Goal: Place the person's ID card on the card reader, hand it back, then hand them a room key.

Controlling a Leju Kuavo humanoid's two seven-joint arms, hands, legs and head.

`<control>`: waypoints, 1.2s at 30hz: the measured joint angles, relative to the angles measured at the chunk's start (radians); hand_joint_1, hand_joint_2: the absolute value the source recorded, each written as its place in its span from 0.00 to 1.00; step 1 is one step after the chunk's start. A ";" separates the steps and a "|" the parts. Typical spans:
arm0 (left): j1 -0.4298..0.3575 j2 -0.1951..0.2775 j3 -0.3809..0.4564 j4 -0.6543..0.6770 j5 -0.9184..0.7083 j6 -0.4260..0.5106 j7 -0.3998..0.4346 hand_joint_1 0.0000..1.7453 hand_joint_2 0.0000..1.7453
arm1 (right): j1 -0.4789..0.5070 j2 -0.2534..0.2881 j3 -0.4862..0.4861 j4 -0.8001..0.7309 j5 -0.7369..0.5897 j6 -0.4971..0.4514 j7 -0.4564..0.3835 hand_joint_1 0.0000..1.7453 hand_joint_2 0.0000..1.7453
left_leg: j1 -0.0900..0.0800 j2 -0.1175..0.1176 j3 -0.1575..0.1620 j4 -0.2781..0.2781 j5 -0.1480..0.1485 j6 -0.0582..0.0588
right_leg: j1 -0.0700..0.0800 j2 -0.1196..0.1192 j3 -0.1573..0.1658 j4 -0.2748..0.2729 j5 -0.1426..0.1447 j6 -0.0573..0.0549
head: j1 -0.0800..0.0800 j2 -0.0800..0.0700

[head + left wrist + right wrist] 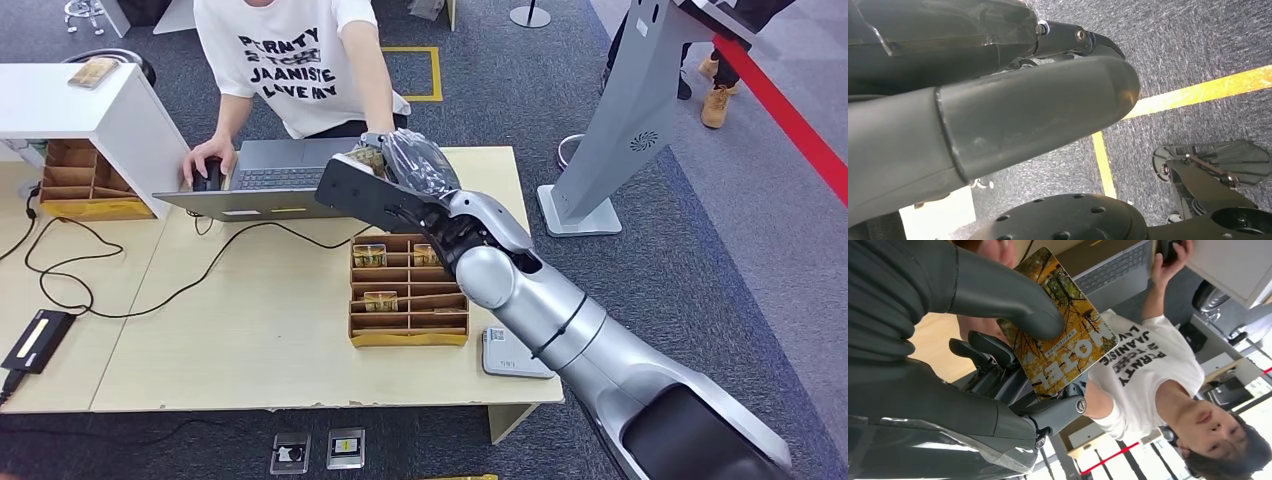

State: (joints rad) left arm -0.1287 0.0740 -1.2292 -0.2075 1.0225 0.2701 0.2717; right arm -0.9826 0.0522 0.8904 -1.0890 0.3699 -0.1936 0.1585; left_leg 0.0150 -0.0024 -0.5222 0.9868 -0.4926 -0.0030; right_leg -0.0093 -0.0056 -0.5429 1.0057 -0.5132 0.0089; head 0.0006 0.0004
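Holding out the room key [1063, 335] | your right hand [400, 165] is pinching it, reaching over the table [250, 320] toward the person [300, 60] | you're likely on the final handover; release remaining | left hand [998, 115] is hanging, open and empty.

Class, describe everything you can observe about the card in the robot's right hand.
The hotel card is a flat rectangle with rounded corners, looking like glossy plastic, printed with yellow autumn trees and the white word HOTEL plus a line of small text. The right hand pinches it, the thick grey thumb pressing its printed face and dark fingers behind. It is held above the wooden table, extended toward the person in a white printed T-shirt.
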 joint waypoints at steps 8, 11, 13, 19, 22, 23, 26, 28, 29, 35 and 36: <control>0.000 0.000 -0.001 0.000 0.000 -0.001 0.000 0.00 0.00 | -0.042 0.023 -0.003 0.150 -0.015 -0.026 -0.010 1.00 1.00 | 0.000 0.000 0.000 0.000 0.000 0.000 | 0.000 0.000 0.000 0.000 0.000 0.000 | 0.000 0.000; 0.001 0.000 -0.001 0.000 0.001 -0.001 0.000 0.00 0.00 | -0.045 0.024 -0.003 0.185 -0.017 -0.032 -0.010 1.00 1.00 | 0.000 0.000 0.000 0.000 0.000 0.000 | 0.000 0.000 0.000 0.000 0.000 0.000 | 0.000 0.000; 0.001 0.000 -0.001 0.000 0.001 -0.001 0.000 0.00 0.00 | -0.046 0.024 -0.003 0.202 -0.016 -0.034 -0.010 1.00 1.00 | 0.000 0.000 0.000 0.000 0.000 0.000 | 0.000 0.000 0.000 0.000 0.000 0.000 | 0.000 0.000; 0.001 0.000 -0.001 0.000 0.001 -0.001 0.000 0.00 0.00 | -0.048 0.030 -0.003 0.242 -0.013 -0.035 -0.010 0.16 1.00 | 0.000 0.000 0.000 0.000 0.000 0.000 | 0.000 0.000 0.000 0.000 0.000 0.000 | 0.000 0.000; 0.001 0.000 -0.001 0.000 0.001 -0.001 0.000 0.00 0.00 | -0.048 0.032 -0.003 0.250 -0.010 -0.035 -0.009 0.00 1.00 | 0.000 0.000 0.000 0.000 0.000 0.000 | 0.000 0.000 0.000 0.000 0.000 0.000 | 0.000 0.000; 0.001 0.000 -0.001 0.000 0.001 -0.001 0.000 0.00 0.00 | -0.048 0.032 -0.003 0.253 -0.008 -0.035 -0.008 0.00 1.00 | 0.000 0.000 0.000 0.000 0.000 0.000 | 0.000 0.000 0.000 0.000 0.000 0.000 | 0.000 0.000; 0.001 0.000 -0.001 0.000 0.001 -0.001 0.000 0.00 0.00 | -0.048 0.032 -0.003 0.261 -0.003 -0.035 -0.007 0.00 1.00 | 0.000 0.000 0.000 0.000 0.000 0.000 | 0.000 0.000 0.000 0.000 0.000 0.000 | 0.000 0.000; 0.001 0.000 -0.001 0.000 0.001 -0.001 0.000 0.00 0.00 | -0.048 0.032 -0.003 0.264 0.001 -0.035 -0.006 0.00 1.00 | 0.000 0.000 0.000 0.000 0.000 0.000 | 0.000 0.000 0.000 0.000 0.000 0.000 | 0.000 0.000; 0.001 0.000 -0.001 0.000 0.002 -0.001 0.001 0.00 0.00 | -0.048 0.032 -0.003 0.265 0.003 -0.034 -0.004 0.00 1.00 | 0.000 0.000 0.000 0.000 0.000 0.000 | 0.000 0.000 0.000 0.000 0.000 0.000 | 0.000 0.000; 0.001 0.000 -0.001 0.000 0.013 0.000 0.001 0.00 0.00 | -0.047 0.037 -0.003 0.266 0.017 -0.035 0.000 0.00 1.00 | 0.000 0.000 0.000 0.000 0.000 0.000 | 0.000 0.000 0.000 0.000 0.000 0.000 | 0.000 0.000; 0.001 0.000 -0.001 0.000 0.014 0.000 0.001 0.00 0.00 | -0.046 0.038 -0.003 0.264 0.017 -0.036 0.000 0.00 1.00 | 0.000 0.000 0.000 0.000 0.000 0.000 | 0.000 0.000 0.000 0.000 0.000 0.000 | 0.000 0.000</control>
State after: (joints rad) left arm -0.1281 0.0744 -1.2299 -0.2075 1.0364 0.2701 0.2731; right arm -1.0286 0.0901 0.8877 -0.8246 0.3869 -0.2295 0.1586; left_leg 0.0150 -0.0022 -0.5219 0.9869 -0.4925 -0.0031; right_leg -0.0093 -0.0051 -0.5433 1.0057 -0.5132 0.0088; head 0.0005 0.0004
